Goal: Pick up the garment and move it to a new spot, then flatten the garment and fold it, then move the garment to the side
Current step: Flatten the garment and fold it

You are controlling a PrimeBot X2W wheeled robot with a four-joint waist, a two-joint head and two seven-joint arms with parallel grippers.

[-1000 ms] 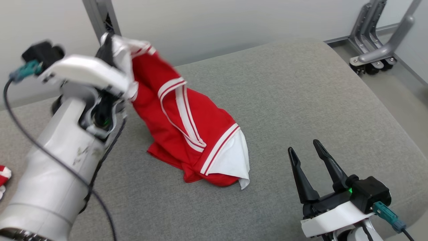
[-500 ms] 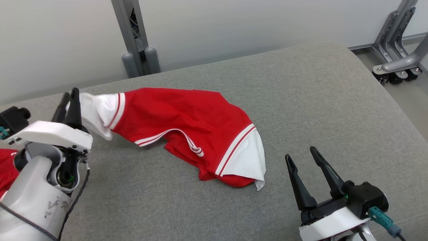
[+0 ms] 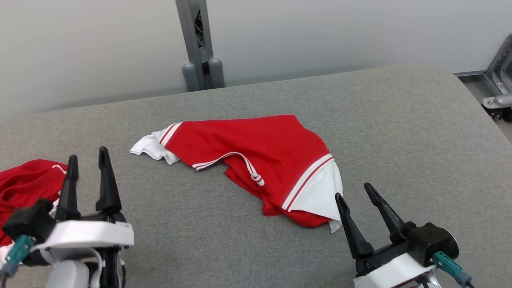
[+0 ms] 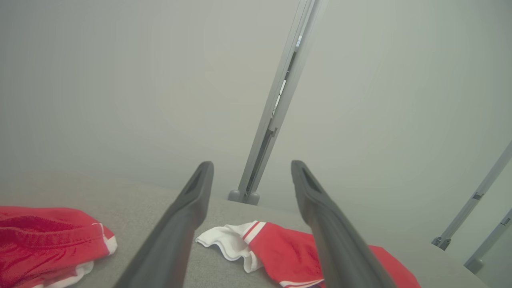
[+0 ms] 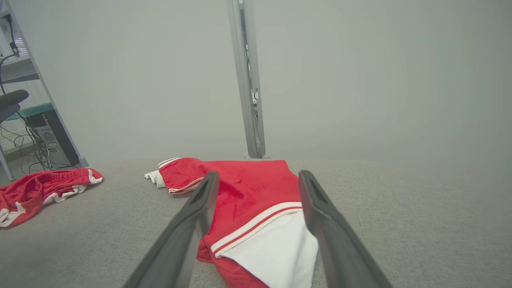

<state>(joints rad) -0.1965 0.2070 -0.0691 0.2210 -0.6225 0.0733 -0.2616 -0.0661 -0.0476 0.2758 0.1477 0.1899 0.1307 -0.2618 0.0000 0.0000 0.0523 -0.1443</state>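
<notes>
Between both grippers, untouched: garment (image 3: 256, 160).

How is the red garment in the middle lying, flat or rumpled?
Rumpled. The red garment lies doubled over itself, a striped edge twisting across its middle, its white end crumpled.

**Q:** What rises from the lower edge?
**A:** The left tool (image 4: 252, 170), with its two long dark grey fingers (image 4: 180, 224) spread wide apart, tips upward.

**Q:** What lies beyond them?
**A:** A red garment with a white cuff and white stripes (image 4: 280, 252), rumpled on the grey fabric-covered worktop (image 4: 128, 216). The cuff shows between the fingers, and one finger crosses in front of the red cloth.

**Q:** And at far left?
**A:** A second red garment with white trim (image 4: 48, 240), well apart from the first.

**Q:** Background?
**A:** A slanting grey metal post (image 4: 276, 100) against a pale wall (image 4: 100, 80), with further grey struts (image 4: 473, 196) at right.
</notes>
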